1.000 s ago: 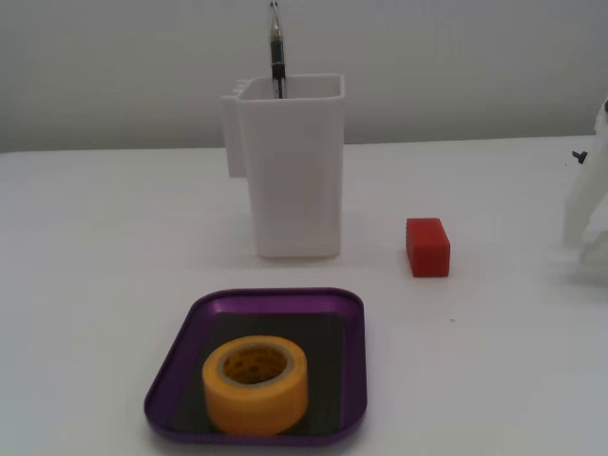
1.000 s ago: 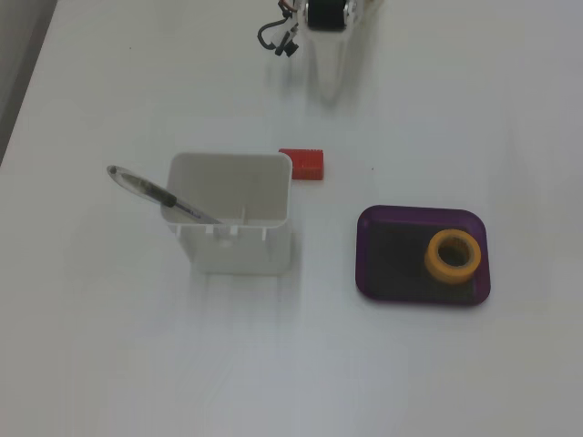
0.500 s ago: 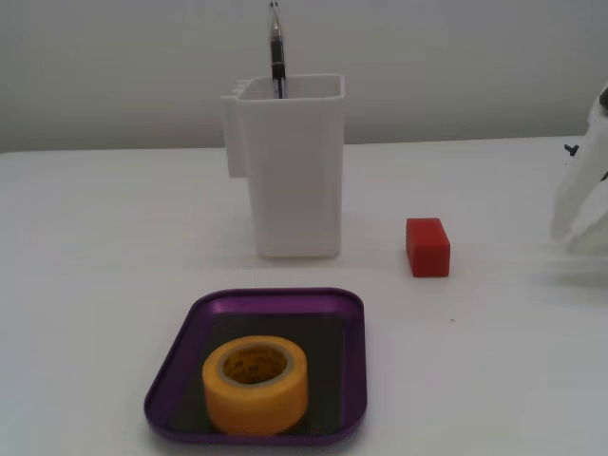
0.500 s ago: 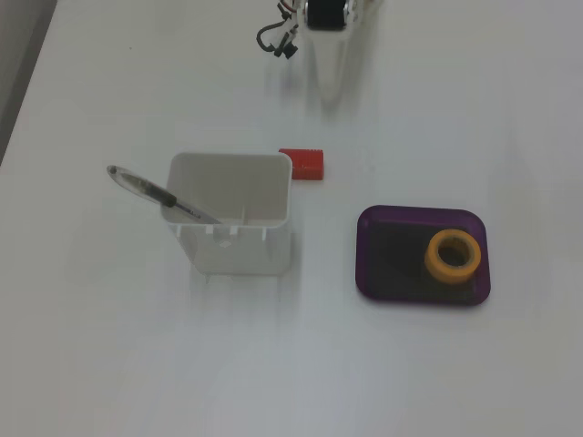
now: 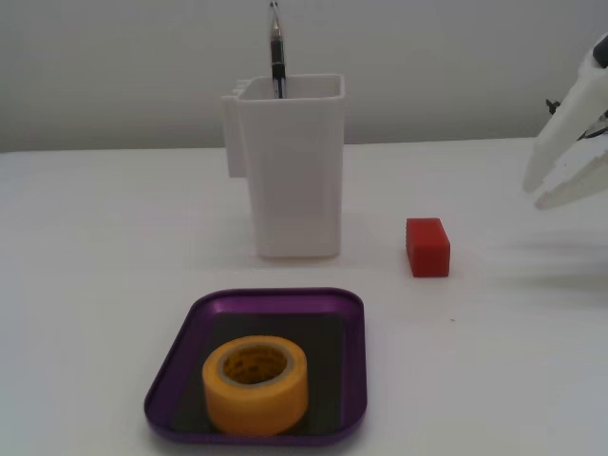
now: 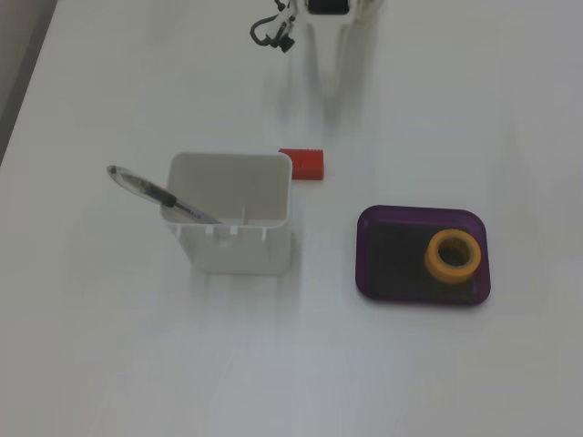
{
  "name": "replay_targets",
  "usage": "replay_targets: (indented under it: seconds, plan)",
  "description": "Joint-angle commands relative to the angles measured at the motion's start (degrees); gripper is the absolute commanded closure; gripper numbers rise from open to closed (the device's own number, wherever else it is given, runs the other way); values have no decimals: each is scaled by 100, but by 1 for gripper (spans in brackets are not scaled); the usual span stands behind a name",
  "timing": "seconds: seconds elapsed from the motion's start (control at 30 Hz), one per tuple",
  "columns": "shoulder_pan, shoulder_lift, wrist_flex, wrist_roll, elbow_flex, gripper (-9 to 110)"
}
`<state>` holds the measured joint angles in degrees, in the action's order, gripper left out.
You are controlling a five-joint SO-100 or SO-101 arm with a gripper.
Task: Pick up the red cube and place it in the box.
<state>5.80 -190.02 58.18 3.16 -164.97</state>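
Nearest in a fixed view, the box (image 5: pixel 353 359) is seen on the table (image 5: pixel 95 285) with a yellow tape roll (image 5: pixel 255 385) lying inside. Behind it the red cube (image 5: pixel 427 247) rests on the table, just right of a white container (image 5: pixel 291 166) holding 1 pen (image 5: pixel 276 52). Farther right, the gripper (image 5: pixel 537 190) is raised, slightly parted and empty.

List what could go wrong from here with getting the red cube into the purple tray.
1. The red cube lies close beside the white container, so the gripper, not yet down at the cube, may bump the container or the pen leaning in it.
2. The yellow tape roll fills much of the purple tray; the cube may land on the roll or the rim and tumble out.
3. The cube is small, so an off-centre grasp might push it away.
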Motion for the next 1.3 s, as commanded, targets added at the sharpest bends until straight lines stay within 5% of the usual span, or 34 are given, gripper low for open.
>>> replay_targets:
  seconds: [0.0, 0.23, 0.77, 1.27]
  plan:
    - [0, 62, 0, 264, 281, 100]
    - [70, 1758, -70, 220, 703, 85]
    - [62, 7400, -79, 229, 4562, 84]
    - [387, 9756, -79, 308, 6117, 79]
